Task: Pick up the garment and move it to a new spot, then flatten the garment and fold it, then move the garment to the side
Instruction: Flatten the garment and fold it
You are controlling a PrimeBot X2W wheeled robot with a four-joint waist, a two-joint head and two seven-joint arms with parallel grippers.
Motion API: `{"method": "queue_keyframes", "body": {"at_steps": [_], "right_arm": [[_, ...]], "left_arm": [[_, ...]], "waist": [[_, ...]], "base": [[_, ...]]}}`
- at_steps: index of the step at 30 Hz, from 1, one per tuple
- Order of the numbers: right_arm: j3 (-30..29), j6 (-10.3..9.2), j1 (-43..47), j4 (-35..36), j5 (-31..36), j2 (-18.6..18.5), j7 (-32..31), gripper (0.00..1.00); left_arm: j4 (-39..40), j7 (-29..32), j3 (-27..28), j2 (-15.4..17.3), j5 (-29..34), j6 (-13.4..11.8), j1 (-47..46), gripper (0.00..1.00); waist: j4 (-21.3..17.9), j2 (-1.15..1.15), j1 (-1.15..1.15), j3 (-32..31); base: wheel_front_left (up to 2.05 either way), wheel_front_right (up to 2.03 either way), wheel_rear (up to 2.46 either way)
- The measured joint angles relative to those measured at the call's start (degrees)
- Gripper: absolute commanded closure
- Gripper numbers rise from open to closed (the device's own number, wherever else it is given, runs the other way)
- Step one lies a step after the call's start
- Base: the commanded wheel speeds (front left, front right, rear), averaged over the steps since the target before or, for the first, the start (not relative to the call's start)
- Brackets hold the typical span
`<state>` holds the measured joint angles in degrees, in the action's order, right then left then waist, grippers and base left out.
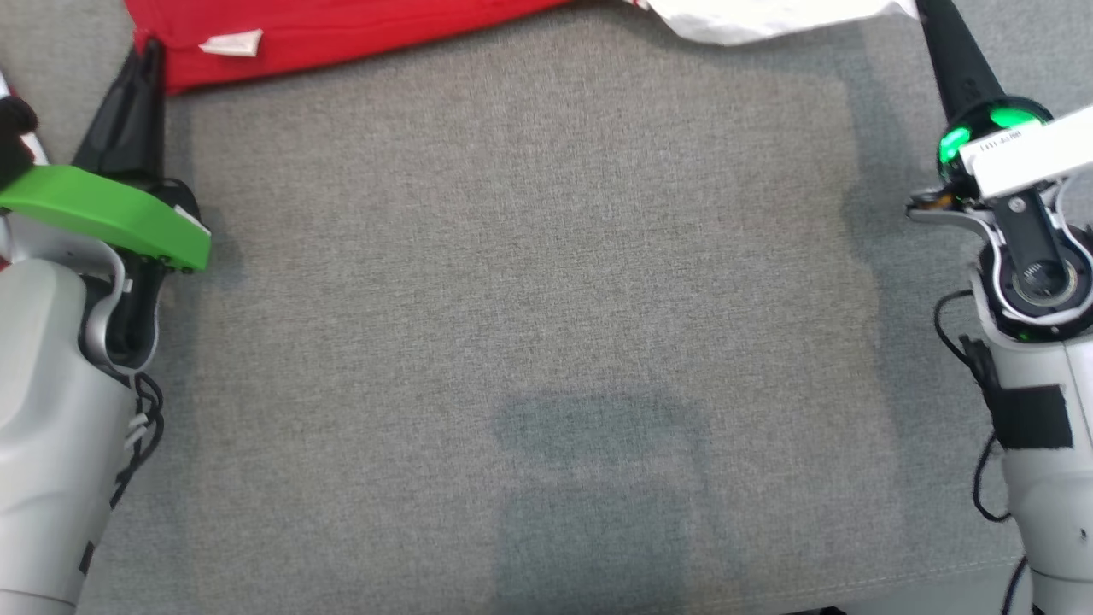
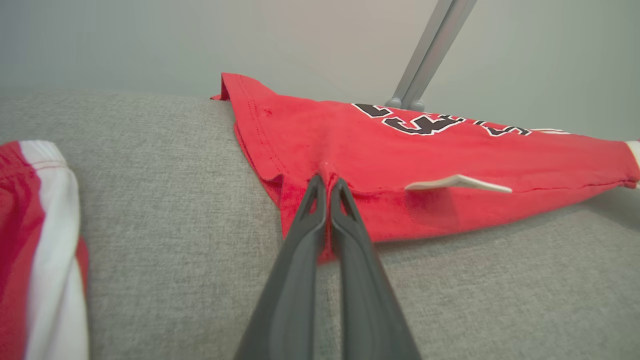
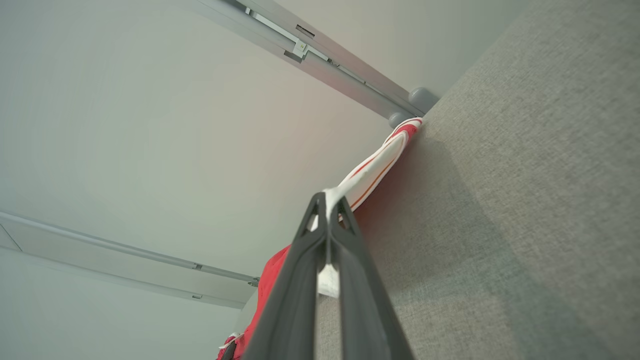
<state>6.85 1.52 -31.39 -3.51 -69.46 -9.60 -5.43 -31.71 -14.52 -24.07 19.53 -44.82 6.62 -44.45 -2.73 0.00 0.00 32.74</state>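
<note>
Grey woven fabric covers the tabletop [image 1: 529,282], and a wide bare stretch of it runs from the far edge to the near edge between the two arms. The garment [image 1: 341,34], a red jersey with black-and-white lettering and a white part at its right end, lies along the far edge. Part of it hangs past that edge in the right wrist view.

The left gripper [image 1: 150,53] sits near the far left corner with its fingers [image 2: 312,210] pressed together on the jersey's red hem. A fold of red cloth is pinched between them. A small white label [image 2: 457,183] sticks out of the hem just beside that grip. The right gripper [image 1: 935,26] reaches the far right corner and is clamped on the white edge of the garment. A strip of white cloth shows between its closed fingers [image 3: 350,235].

Another red-and-white cloth [image 2: 30,240] lies at the left border of the left wrist view, well apart from the jersey. Beyond the far edge stand pale metal frame bars [image 3: 325,65] against a plain wall.
</note>
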Motion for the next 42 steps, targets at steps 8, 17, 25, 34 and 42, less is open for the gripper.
{"method": "queue_keyframes", "body": {"at_steps": [8,17,25,34,42], "right_arm": [[-1.1,0.38,9.3,3.2,2.4,-4.5,-0.6,1.0],[1.8,-1.21,25.6,3.9,6.7,-7.1,-1.8,1.0],[4.9,-3.97,40.9,0.9,8.1,-6.0,-2.2,1.0],[6.3,-5.09,48.4,1.0,9.9,-6.0,-1.4,1.0],[9.0,-5.13,47.2,-0.8,15.1,-6.6,0.4,1.0]], "left_arm": [[4.6,0.0,-2.3,0.0,3.8,0.5,6.5,1.0],[7.2,0.0,-4.3,1.7,7.8,0.5,18.8,1.0],[8.2,0.0,-3.5,1.7,8.1,0.5,30.4,1.0],[12.2,0.0,-1.1,1.3,9.8,-1.2,40.3,1.0],[12.9,0.0,0.5,-1.0,10.5,-2.6,43.1,1.0]], "waist": [[0.8,0.0,0.0,-6.1],[0.9,0.0,0.0,-13.4],[0.4,0.0,0.0,-20.0],[-1.6,0.0,0.0,-25.3],[-2.2,0.0,0.0,-25.7]], "base": [[0.0,0.0,0.0],[0.0,0.0,0.0],[0.0,0.0,0.0],[0.0,0.0,0.0],[0.0,0.0,0.0]]}}
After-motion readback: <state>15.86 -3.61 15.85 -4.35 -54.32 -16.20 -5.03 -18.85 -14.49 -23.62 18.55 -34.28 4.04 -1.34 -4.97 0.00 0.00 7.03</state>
